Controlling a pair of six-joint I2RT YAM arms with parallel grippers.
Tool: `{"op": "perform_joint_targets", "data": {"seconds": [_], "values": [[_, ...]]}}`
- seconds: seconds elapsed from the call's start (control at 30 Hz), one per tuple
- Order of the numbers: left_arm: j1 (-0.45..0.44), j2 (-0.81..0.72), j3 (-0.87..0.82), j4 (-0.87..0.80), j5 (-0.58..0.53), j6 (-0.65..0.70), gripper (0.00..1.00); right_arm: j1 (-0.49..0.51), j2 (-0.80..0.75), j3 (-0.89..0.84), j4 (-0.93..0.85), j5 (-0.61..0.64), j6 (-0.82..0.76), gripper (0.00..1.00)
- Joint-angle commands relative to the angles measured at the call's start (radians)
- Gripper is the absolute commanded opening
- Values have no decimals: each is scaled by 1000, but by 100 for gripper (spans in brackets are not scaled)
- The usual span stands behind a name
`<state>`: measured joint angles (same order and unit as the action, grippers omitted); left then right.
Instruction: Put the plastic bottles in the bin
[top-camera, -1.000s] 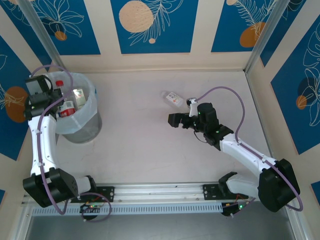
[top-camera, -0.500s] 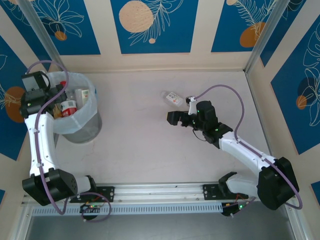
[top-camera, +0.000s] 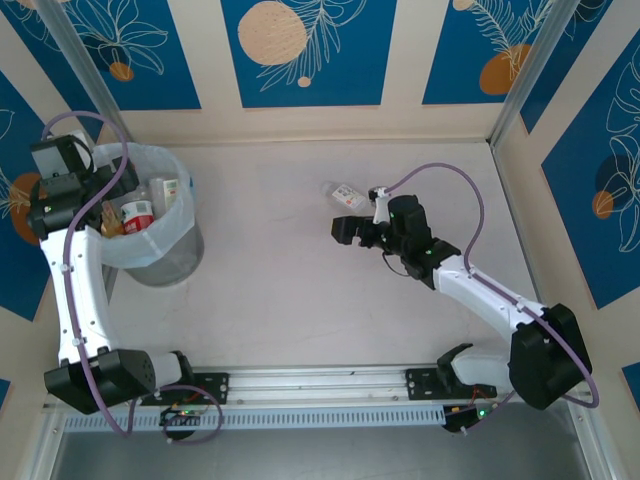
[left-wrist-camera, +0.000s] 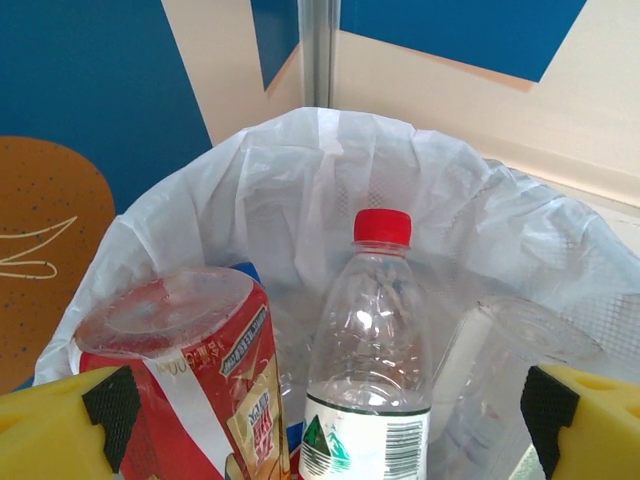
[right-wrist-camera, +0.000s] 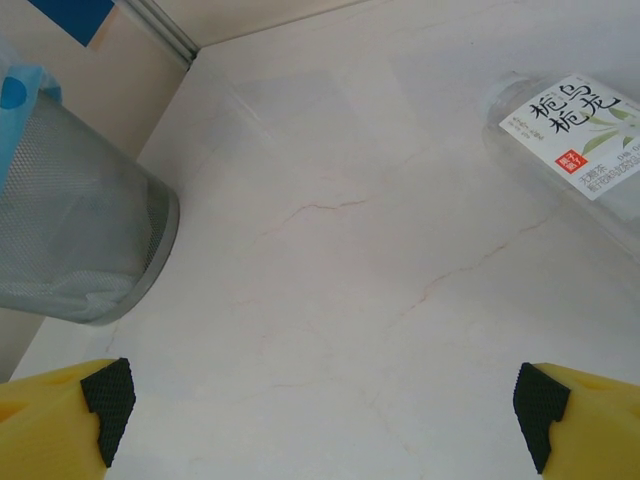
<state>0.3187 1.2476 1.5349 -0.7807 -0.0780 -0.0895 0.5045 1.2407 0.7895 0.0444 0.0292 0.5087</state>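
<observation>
The bin (top-camera: 160, 250) stands at the table's left, a grey mesh can lined with a white bag. Several plastic bottles stand inside it: a clear one with a red cap and green-white label (left-wrist-camera: 368, 340), a red-labelled one (left-wrist-camera: 185, 370) and a clear one (left-wrist-camera: 505, 360). My left gripper (top-camera: 85, 200) hangs open at the bin's left rim, above those bottles (left-wrist-camera: 328, 415), holding nothing. One more bottle with a white label (top-camera: 348, 195) (right-wrist-camera: 575, 125) lies on the table. My right gripper (top-camera: 355, 226) (right-wrist-camera: 325, 405) is open just in front of it, apart from it.
The bin's mesh wall (right-wrist-camera: 70, 230) shows at the left of the right wrist view. Blue patterned walls close in the table on three sides, with a metal post (left-wrist-camera: 318, 50) behind the bin. Pale marble tabletop (top-camera: 280, 290) lies between bin and bottle.
My left gripper opened and rose a little over the bin; the red-capped bottle now stands inside. My right gripper crept slightly toward the lying bottle.
</observation>
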Motion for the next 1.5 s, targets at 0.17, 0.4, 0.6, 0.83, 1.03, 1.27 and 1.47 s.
{"op": "perform_joint_targets", "data": {"seconds": [0.17, 0.4, 0.6, 0.83, 1.03, 1.27, 1.47], "values": [[-155, -88, 73, -60, -19, -49, 99, -49, 71, 159, -211, 23, -322, 100], [-346, -128, 69, -32, 11, -107, 99, -170, 155, 264, -322, -95, -504, 100], [-423, -127, 39, 9, 176, -174, 99, -258, 312, 466, -530, -196, -645, 99], [-424, -132, -10, 49, 355, -199, 99, -311, 497, 606, -645, -226, -808, 100], [-424, -159, -60, 56, 357, -203, 99, -328, 664, 735, -756, -149, -909, 100], [-425, -175, -106, 80, 386, -214, 99, -325, 819, 845, -777, -119, -945, 100], [-425, -175, -122, 90, 383, -218, 99, -298, 913, 923, -830, -93, -980, 99]]}}
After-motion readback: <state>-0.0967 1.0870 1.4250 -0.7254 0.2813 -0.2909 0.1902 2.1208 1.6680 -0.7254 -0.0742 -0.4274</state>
